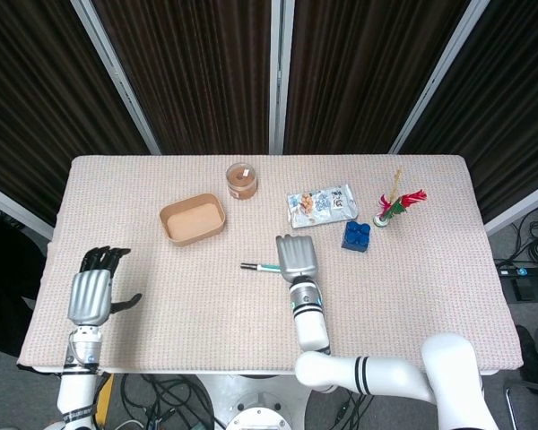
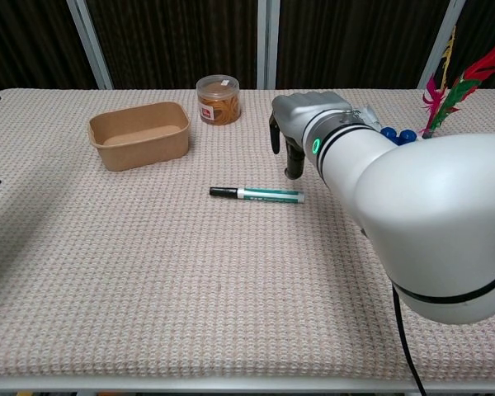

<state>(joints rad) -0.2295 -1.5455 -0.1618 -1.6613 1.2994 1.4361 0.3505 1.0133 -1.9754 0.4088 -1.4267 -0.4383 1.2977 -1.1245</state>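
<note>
While my right hand [image 1: 298, 257] hovers just above the marker [image 2: 257, 195], its fingers hang loosely apart, holding nothing. Its long axis runs left to right beneath them. My left hand [image 1: 92, 295] waits open, well apart.

My right hand [image 1: 297, 259] hovers over the marker [image 1: 262, 267] (covering its rear end); my left hand [image 1: 91, 295] sits open, well apart.
</note>
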